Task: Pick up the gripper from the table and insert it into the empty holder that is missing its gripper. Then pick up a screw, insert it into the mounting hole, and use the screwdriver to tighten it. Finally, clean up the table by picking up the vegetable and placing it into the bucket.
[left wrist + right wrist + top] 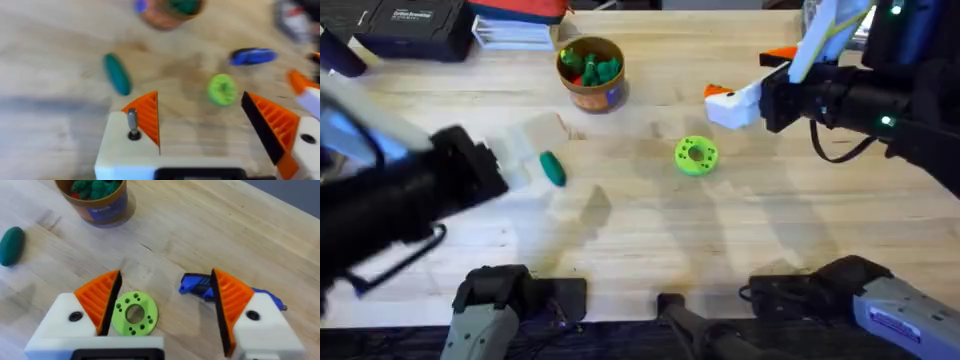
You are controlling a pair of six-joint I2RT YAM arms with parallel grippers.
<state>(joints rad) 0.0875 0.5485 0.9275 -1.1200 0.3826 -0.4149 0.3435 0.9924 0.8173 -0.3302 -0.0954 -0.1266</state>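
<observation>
Spanning pale wood, the table (650,250) carries the vegetable (552,168) and bucket (591,72); both end effectors gape.

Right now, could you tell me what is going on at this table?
Both arms are over the wooden table with open fingers, holding nothing. The left gripper is near the dark green vegetable, which lies loose on the wood, not yet in the bucket. The right gripper hovers by the lime-green disc and the blue screwdriver.

The bright blue pen-shaped screwdriver (202,286) is partly hidden behind an orange ribbed pad (227,300). The small round orange-brown bucket (167,11), blurred, is cut off by the frame edge; its contents are perhaps green toys.
</observation>
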